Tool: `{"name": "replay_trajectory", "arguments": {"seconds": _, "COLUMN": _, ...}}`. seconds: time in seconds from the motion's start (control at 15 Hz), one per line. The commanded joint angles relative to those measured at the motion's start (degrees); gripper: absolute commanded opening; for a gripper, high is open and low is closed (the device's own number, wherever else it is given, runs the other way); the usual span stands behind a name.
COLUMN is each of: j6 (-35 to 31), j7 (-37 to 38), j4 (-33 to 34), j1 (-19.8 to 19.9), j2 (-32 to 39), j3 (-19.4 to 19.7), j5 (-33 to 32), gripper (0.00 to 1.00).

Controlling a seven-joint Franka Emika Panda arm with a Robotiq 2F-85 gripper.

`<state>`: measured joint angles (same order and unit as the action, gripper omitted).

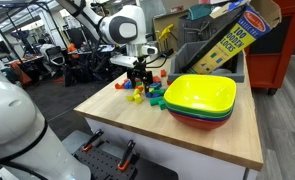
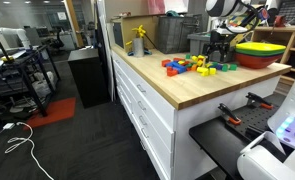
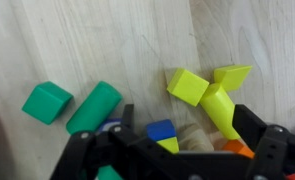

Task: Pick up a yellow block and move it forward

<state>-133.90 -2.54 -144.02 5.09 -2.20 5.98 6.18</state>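
Observation:
Several yellow blocks lie on the wooden table. In the wrist view a yellow cube (image 3: 187, 86), a yellow wedge (image 3: 232, 74) and a long yellow block (image 3: 219, 106) sit together. My gripper (image 3: 187, 126) is open and hangs just above the block pile, holding nothing. The long yellow block lies close to the right finger. A blue block (image 3: 160, 128) and a small yellow piece (image 3: 168, 145) lie between the fingers. In both exterior views the gripper (image 1: 138, 74) (image 2: 219, 52) is over the pile of blocks (image 1: 139, 93) (image 2: 192, 67).
Two green blocks (image 3: 47, 101) (image 3: 94, 107) lie to the left, and an orange block (image 3: 237, 149) sits by the right finger. A stack of yellow, green and red bowls (image 1: 200, 101) (image 2: 262, 52) stands beside the pile. A block box (image 1: 232, 40) stands behind it.

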Motion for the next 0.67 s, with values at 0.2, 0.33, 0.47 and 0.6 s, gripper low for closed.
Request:
{"name": "replay_trajectory", "arguments": {"seconds": 0.2, "j6": 1.5, "j7": 5.4, "j4": 0.5, "j1": 0.1, "j2": 2.8, "j3": -0.3, "j5": 7.2, "gripper": 1.0}}
{"name": "replay_trajectory", "arguments": {"seconds": 0.33, "j6": 1.4, "j7": 7.3, "j4": 0.4, "j1": 0.3, "j2": 3.4, "j3": -0.2, "j5": 7.7, "gripper": 1.0}}
{"name": "replay_trajectory", "arguments": {"seconds": 0.47, "j6": 1.1, "j7": 9.2, "j4": 0.3, "j1": 0.5, "j2": 4.2, "j3": 0.1, "j5": 7.5, "gripper": 1.0}}
{"name": "replay_trajectory", "arguments": {"seconds": 0.6, "j6": 1.2, "j7": 10.7, "j4": 0.0, "j1": 0.9, "j2": 4.9, "j3": 0.4, "j5": 7.7, "gripper": 1.0}}
